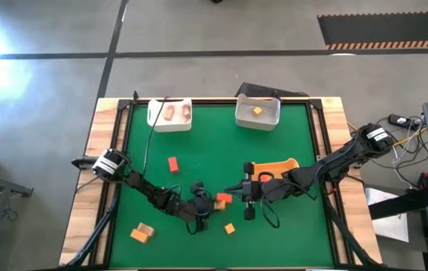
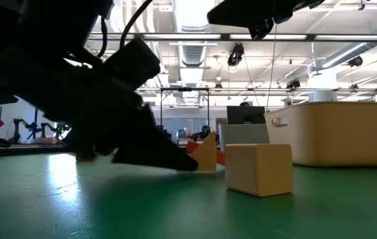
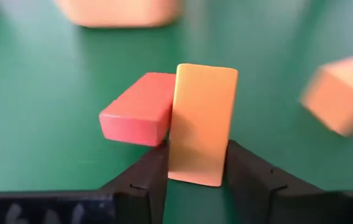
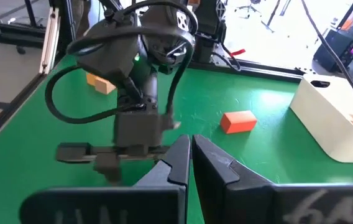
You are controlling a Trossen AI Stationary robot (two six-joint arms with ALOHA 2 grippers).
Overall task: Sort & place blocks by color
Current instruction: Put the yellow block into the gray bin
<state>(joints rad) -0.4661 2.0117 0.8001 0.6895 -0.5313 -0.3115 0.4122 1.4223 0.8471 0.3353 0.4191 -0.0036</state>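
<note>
1. Looking down from the high view, the left gripper (image 1: 212, 203) sits low on the green desk (image 1: 199, 135) at a red and orange block pair (image 1: 222, 199), with the right gripper (image 1: 238, 190) just beside it. A red block (image 1: 173, 163) lies alone mid-desk, an orange cube (image 1: 230, 228) near the front, and two blocks (image 1: 142, 232) at front left. The left white bin (image 1: 169, 114) holds tan pieces; the right white bin (image 1: 258, 113) holds one yellow block. An orange tray (image 1: 278, 167) lies under the right arm.
2. In the low view, a tan cube (image 2: 258, 168) stands on the desk before a dark gripper mass.
3. In the left wrist view, the fingers (image 3: 145, 180) are clamped on an upright orange bar (image 3: 201, 123) touching a red bar (image 3: 138, 116).
4. In the right wrist view, the fingers (image 4: 179, 158) are pressed together, empty.
</note>
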